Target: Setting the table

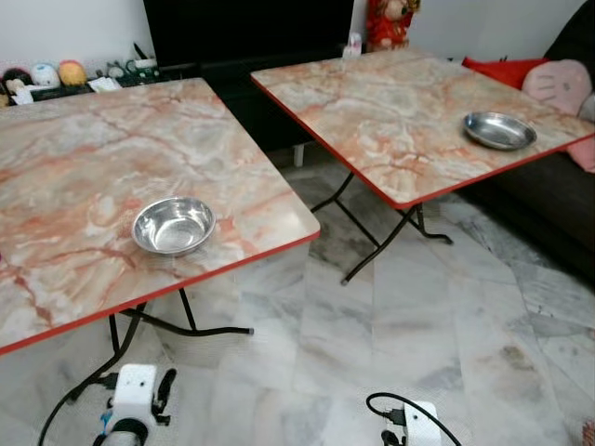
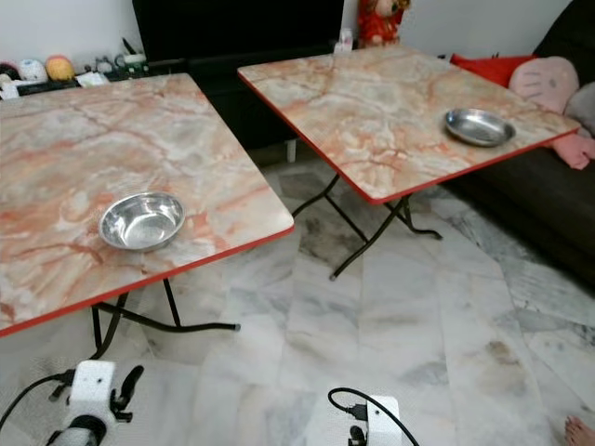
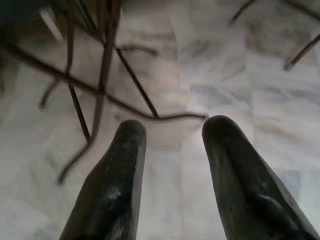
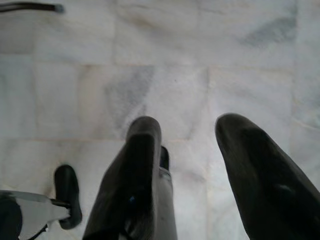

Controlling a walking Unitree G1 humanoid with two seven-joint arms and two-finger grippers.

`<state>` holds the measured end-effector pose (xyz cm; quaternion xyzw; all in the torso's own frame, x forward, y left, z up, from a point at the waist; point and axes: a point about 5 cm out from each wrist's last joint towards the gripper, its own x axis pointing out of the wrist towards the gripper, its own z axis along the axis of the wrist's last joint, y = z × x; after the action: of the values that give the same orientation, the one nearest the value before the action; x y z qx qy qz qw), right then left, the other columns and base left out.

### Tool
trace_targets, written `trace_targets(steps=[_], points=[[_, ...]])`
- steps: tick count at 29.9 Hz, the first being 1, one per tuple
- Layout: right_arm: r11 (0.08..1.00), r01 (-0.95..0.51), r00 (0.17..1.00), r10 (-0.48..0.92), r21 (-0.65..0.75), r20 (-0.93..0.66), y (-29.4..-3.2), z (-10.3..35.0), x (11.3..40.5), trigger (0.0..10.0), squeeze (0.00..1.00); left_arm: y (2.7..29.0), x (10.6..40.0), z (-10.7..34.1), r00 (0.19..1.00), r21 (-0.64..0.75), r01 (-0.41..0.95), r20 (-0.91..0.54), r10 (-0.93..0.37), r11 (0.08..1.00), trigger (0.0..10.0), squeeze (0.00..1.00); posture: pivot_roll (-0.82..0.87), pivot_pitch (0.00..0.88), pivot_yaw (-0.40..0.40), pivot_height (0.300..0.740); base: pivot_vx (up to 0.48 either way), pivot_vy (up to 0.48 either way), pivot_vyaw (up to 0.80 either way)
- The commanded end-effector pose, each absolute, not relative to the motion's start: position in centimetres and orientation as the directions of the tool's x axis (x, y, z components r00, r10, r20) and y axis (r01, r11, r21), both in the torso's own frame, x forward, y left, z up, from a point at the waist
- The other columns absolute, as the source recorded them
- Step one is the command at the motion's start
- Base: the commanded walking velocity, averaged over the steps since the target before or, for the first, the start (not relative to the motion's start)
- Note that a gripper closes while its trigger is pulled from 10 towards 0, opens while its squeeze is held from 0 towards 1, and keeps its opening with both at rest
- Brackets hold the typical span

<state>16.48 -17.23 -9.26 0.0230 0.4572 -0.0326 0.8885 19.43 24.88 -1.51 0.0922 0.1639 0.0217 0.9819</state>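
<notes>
A deep steel bowl [image 1: 174,225] stands near the front right corner of the near marble-top table [image 1: 84,186]. A shallower steel dish [image 1: 499,130] rests by the right edge of the far marble-top table [image 1: 390,102]. Both arms hang low over the floor, their wrists at the picture's lower edge. In the left wrist view my left gripper [image 3: 172,130] is open, with nothing between its fingers, pointing at the floor beside the table's black legs [image 3: 100,75]. My right gripper [image 4: 192,130] is open too, empty, above bare marble tiles.
Folding black legs [image 1: 381,237] under both tables stick out over the marble floor. A dark sofa with red and pink cushions [image 1: 558,84] stands at the right. A black TV cabinet [image 1: 242,37] and small toys [image 1: 46,76] line the back wall. A gap separates the two tables.
</notes>
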Motion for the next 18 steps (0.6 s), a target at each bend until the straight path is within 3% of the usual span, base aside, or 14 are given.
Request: trace_targets(steps=[1,11,18], points=[[0.997,0.073,0.57,-0.042,0.0,-0.821,-17.7,-9.4,16.1,10.0,0.0,25.3,19.2,0.1,0.965,0.198,-0.002,-0.257,0.053,0.98,10.0,0.0,0.17,0.024,-0.05,0.74,0.0,0.0,0.0],[0.999,0.051,0.566,-0.033,-0.005,-0.824,-18.0,-9.5,15.7,10.0,0.0,24.5,16.6,6.4,0.999,0.229,-0.008,-0.05,0.02,0.973,10.0,0.0,0.19,0.027,-0.059,0.74,0.0,0.0,0.0],[1.0,0.031,0.572,-0.019,-0.001,-0.82,-16.6,-9.5,16.1,10.0,0.0,22.4,21.8,12.9,0.982,0.149,-0.08,0.179,0.052,0.986,10.0,0.0,0.2,0.023,-0.071,0.74,0.0,0.0,0.0]])
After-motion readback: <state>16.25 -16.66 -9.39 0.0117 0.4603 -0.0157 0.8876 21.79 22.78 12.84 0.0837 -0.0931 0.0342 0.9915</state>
